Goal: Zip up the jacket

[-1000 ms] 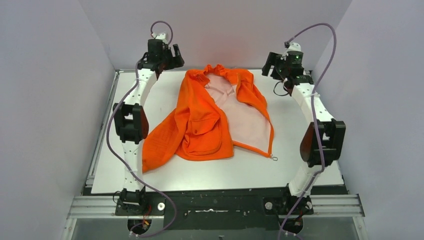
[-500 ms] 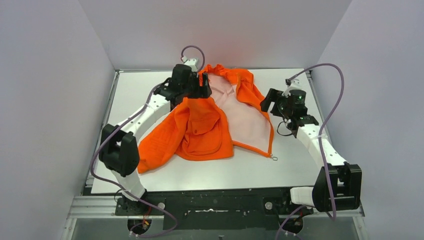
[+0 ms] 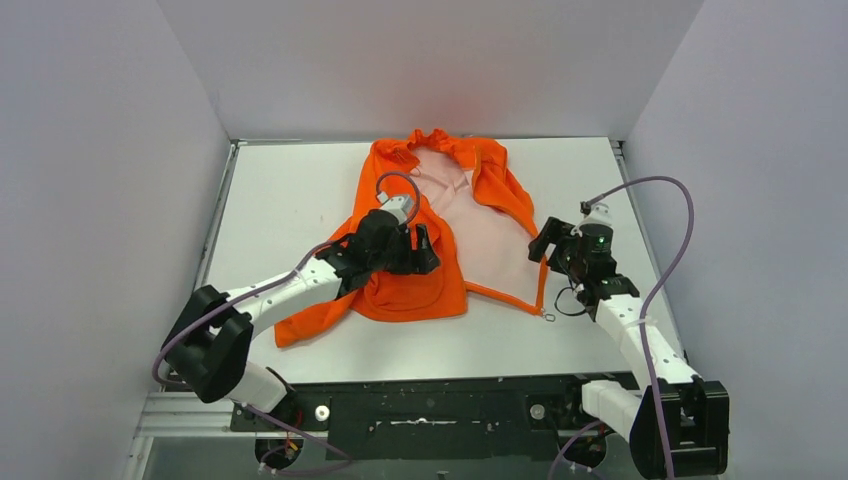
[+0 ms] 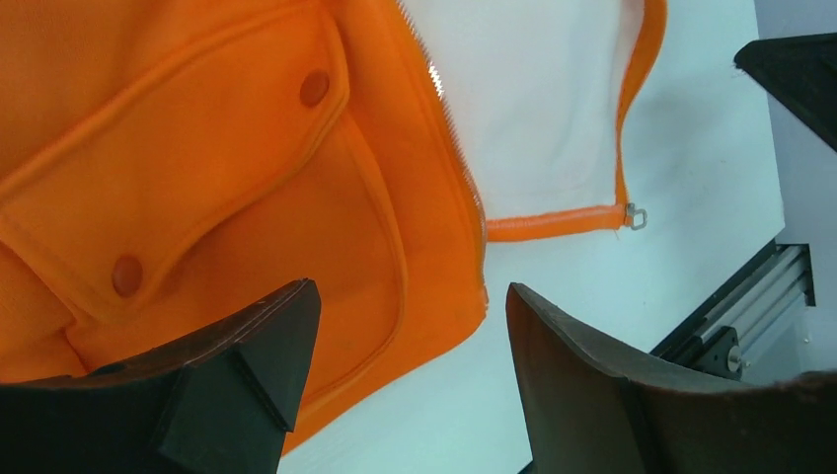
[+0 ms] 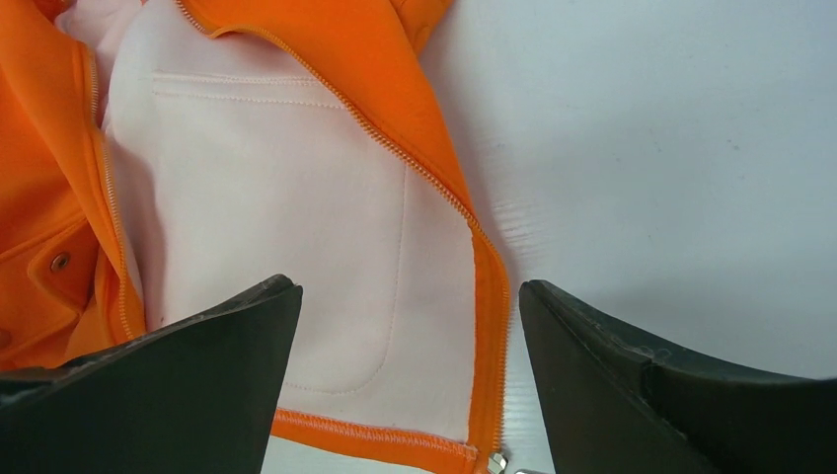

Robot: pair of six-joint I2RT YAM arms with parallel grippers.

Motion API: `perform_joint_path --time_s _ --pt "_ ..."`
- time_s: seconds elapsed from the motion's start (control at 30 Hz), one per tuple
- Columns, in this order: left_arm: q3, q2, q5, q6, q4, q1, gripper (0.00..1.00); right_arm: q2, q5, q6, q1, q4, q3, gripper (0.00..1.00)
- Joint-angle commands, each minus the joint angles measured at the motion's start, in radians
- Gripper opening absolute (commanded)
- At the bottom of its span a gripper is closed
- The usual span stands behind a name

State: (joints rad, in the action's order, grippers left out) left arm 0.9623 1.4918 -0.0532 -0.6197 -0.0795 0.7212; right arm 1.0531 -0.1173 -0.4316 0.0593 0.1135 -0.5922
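Note:
The orange jacket [image 3: 400,262] lies open on the table, collar at the far side, with its pale pink lining [image 3: 490,240] showing on the right half. My left gripper [image 3: 428,250] is open and empty above the left front panel, near its flap pocket [image 4: 168,178] and bottom corner [image 4: 472,306]. My right gripper [image 3: 544,240] is open and empty above the right zipper edge [image 5: 491,296]. The metal zipper slider [image 3: 548,317] lies at the bottom of that edge, on the table; it also shows in the left wrist view [image 4: 635,215] and the right wrist view [image 5: 498,461].
The white table [image 3: 290,190] has walls close on the left, back and right. A metal rail [image 3: 430,410] runs along the near edge. The jacket's left sleeve [image 3: 310,310] trails toward the near left.
Both arms have swung from raised at the table's far side down over the jacket: the left onto the left front panel, the right onto the right zipper edge. The jacket has barely shifted.

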Motion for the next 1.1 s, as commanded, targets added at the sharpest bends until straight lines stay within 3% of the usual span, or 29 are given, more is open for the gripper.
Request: perform_joint_path --time_s 0.0,0.37,0.57,0.83,1.07 --pt "-0.093 -0.034 -0.094 -0.102 0.2 0.014 0.68 -0.041 0.027 -0.023 -0.007 -0.055 0.024 0.84" --pt "-0.238 0.059 -0.3 -0.233 0.442 0.06 0.66 -0.02 0.021 -0.046 -0.007 -0.092 0.083 0.84" --pt "-0.242 0.155 -0.367 -0.303 0.569 0.07 0.65 -0.026 0.024 -0.045 -0.006 -0.098 0.099 0.84" --pt "-0.218 0.262 -0.313 -0.285 0.596 0.071 0.62 -0.024 0.02 -0.048 -0.008 -0.103 0.101 0.84" --pt "-0.275 0.278 -0.178 -0.234 0.51 0.072 0.61 -0.007 0.078 -0.048 -0.008 -0.1 0.112 0.85"
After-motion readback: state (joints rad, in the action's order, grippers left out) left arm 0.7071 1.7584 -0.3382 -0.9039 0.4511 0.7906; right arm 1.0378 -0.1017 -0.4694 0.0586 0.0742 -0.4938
